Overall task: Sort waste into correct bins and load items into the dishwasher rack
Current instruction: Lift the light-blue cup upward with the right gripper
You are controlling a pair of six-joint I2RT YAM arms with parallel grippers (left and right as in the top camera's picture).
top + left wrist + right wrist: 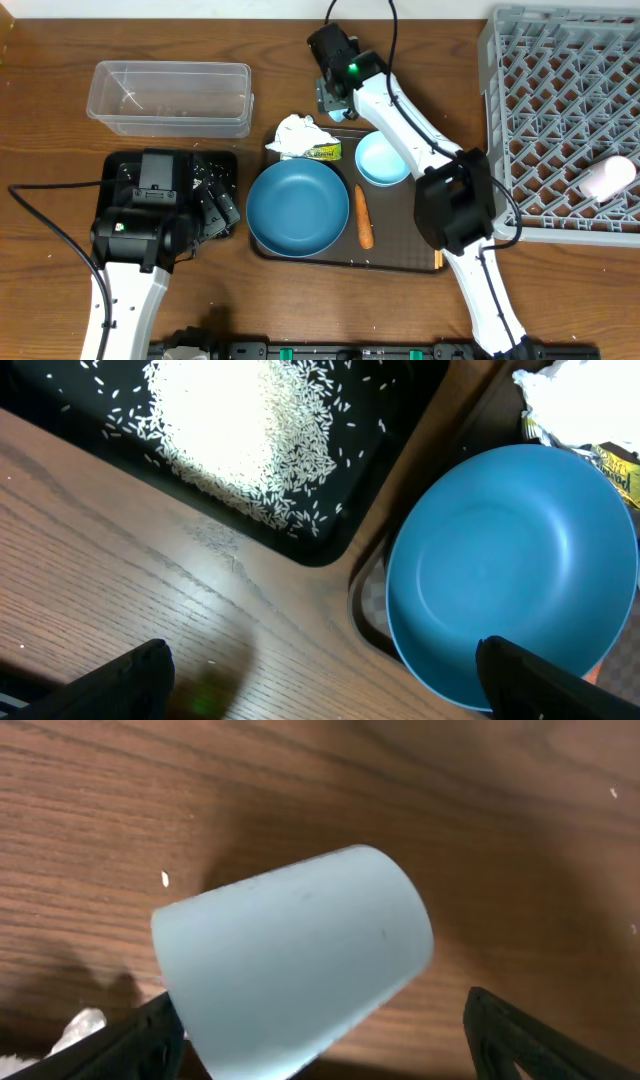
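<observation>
My left gripper hangs open over bare wood, between the black tray holding a heap of rice and the big teal bowl. The teal bowl, a small light-blue bowl, a carrot, a crumpled tissue and a yellow-green wrapper lie on the brown serving tray. My right gripper is open at the table's back, straddling a pale cup lying on its side; the right finger stands clear of it. The grey rack holds a white cup.
The clear tub stands at the back left, behind the black tray. The right arm crosses over the serving tray's right edge. A thin wooden stick end shows beside that arm at the tray's front right corner.
</observation>
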